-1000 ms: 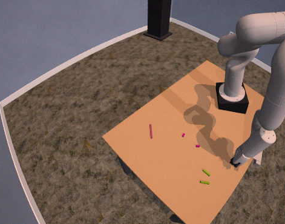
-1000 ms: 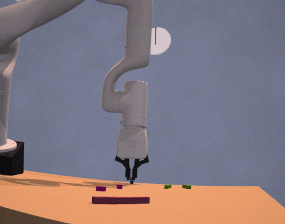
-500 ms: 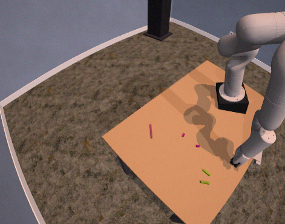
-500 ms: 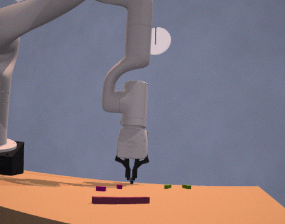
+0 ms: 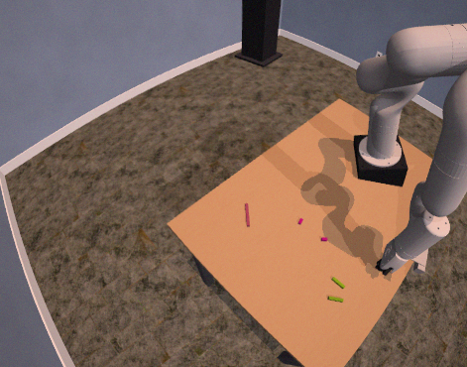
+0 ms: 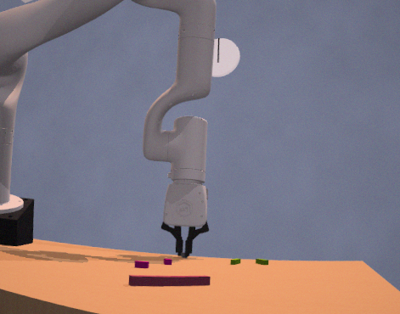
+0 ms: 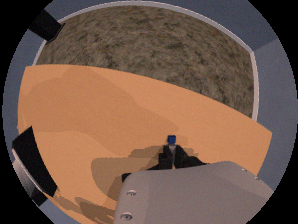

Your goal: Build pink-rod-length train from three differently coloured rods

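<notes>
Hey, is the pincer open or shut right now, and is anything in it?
Shut on a small grey rod. The wrist view shows the pincer fingers pinched close together with the blue piece just beyond their tips, down at the table.

Blue-grey walls [image 5: 88, 55], mottled brown floor [image 5: 138, 164], orange table [image 5: 267, 263]

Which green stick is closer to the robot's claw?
The upper lime rod, lying slanted. The other lime rod sits farther from the gripper, nearer the table's edge.

The bench [image 5: 267, 258] is plain orange, the floor [image 5: 118, 164] mottled brown. On the bench lie a pink rod, a blue rod, two magenta rods [image 5: 300, 221] [image 5: 324, 239] and two lime rods [image 5: 337, 283] [image 5: 335, 299]. The pale grey arm [image 5: 455, 164] ends in a black-fingered hand [image 6: 185, 253] pinching a grey rod [image 7: 170, 140].
</notes>
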